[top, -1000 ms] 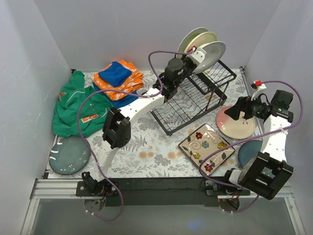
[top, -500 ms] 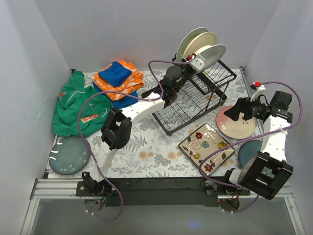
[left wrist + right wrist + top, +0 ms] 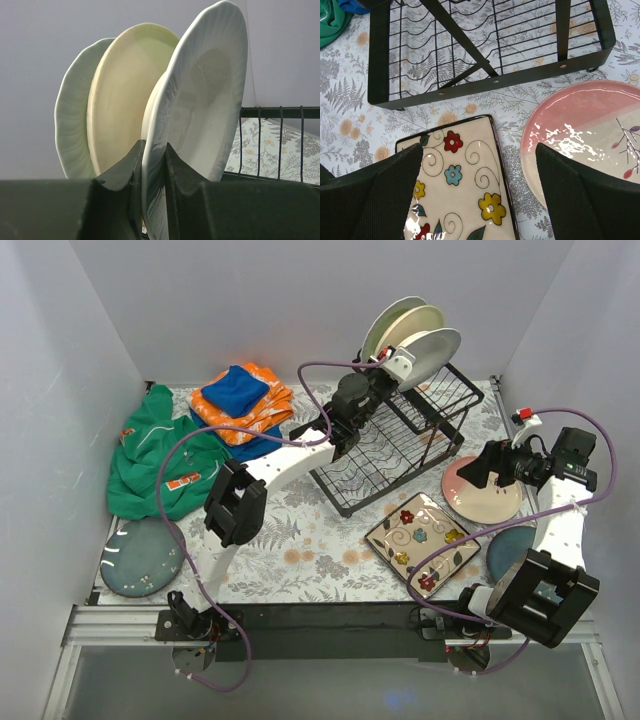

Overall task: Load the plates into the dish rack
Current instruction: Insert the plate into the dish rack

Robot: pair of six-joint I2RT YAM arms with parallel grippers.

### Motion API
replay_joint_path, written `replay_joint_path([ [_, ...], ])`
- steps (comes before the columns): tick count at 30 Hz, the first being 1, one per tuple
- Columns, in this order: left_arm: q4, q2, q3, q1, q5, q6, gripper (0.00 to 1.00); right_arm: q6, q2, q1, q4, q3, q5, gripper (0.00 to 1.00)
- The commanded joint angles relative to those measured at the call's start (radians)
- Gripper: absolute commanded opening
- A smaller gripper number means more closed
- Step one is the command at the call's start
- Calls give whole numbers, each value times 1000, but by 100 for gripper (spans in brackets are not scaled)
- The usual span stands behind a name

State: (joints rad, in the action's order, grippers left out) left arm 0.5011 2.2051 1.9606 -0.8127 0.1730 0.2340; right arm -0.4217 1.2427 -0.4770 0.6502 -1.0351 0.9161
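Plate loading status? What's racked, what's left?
Done: the pale scalloped plate and cream plate stand upright in the dish rack's raised section. In hand: the left gripper is shut on the white plate, upright beside them, not yet released. Left: four on the table, the pink-and-cream plate, square flowered plate, left teal plate and right teal plate. The right gripper hangs open near the pink-and-cream plate.

I could read no writing anywhere I looked. The green garment [image 3: 150, 465] bore a small orange patch [image 3: 183, 481] with white marks on it (too small for me to make out).
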Motion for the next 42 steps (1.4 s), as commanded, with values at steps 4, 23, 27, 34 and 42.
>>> replay_joint_path([
  [4, 129, -196, -64, -23, -43, 47, 0, -6, -3, 2, -11, 3, 20, 98],
  [23, 385, -196, -180, -6, -47, 73, 0, -17, 12, 2, -9, 23, 10, 98],
  [27, 401, -208, -203, 1, -46, 96, 0, -19, 15, 2, -11, 26, 10, 98],
  [34, 435, -206, -210, 6, -26, 107, 0, -20, 15, 2, -9, 30, 9, 98],
  [42, 476, -212, -235, 6, -18, 114, 0, -22, 17, 2, -11, 33, 9, 98],
])
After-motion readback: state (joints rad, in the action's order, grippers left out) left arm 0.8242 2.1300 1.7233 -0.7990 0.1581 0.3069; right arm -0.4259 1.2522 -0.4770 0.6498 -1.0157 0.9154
